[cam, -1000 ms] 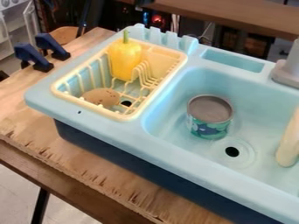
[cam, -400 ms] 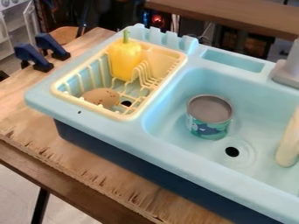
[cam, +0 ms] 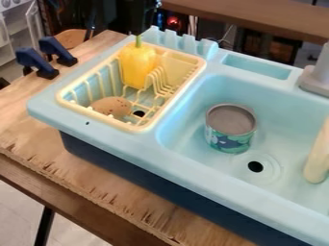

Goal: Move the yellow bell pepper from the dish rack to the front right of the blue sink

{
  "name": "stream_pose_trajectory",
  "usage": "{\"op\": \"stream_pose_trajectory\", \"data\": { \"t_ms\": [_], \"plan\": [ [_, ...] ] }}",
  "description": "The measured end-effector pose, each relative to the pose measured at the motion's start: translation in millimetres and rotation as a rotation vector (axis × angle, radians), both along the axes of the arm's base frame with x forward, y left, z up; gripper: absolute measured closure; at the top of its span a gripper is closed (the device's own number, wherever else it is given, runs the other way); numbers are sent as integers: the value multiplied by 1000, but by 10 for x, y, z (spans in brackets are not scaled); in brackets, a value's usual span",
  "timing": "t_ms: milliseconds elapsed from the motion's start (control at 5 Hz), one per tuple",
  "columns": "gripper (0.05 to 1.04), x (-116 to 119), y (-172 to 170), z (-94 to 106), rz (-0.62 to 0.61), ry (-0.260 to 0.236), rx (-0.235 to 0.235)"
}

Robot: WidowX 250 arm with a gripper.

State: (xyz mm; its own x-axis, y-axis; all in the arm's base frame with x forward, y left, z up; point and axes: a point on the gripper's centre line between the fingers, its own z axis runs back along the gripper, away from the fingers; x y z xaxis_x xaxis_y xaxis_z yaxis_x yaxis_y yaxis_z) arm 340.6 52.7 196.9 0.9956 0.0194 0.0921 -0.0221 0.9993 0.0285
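Yellow, smooth, bulging pepper [cam: 137,66] upright in ribbed cream rack [cam: 107,122].

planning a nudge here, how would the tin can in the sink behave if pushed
The tin can looks stiff, with an evenly round rim. Standing squat and upright in the sink basin, it would probably slide before tipping. If it fell, its curved side could let it roll.

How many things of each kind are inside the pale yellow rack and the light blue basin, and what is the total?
Yellow pepper with green stem: 1
Brown speckled oval potato: 1
Round can with green-blue label: 1
Long cream-coloured object, partly out of view: 1
Total: 4
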Motion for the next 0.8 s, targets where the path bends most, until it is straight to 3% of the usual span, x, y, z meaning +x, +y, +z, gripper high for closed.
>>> {"op": "stream_pose_trajectory", "data": {
  "t_ms": [400, 800],
  "plan": [
    [77, 74, -35, -60, 31, -12, 9],
    [77, 167, -66, -229, 40, 38, 6]
  ]
}}
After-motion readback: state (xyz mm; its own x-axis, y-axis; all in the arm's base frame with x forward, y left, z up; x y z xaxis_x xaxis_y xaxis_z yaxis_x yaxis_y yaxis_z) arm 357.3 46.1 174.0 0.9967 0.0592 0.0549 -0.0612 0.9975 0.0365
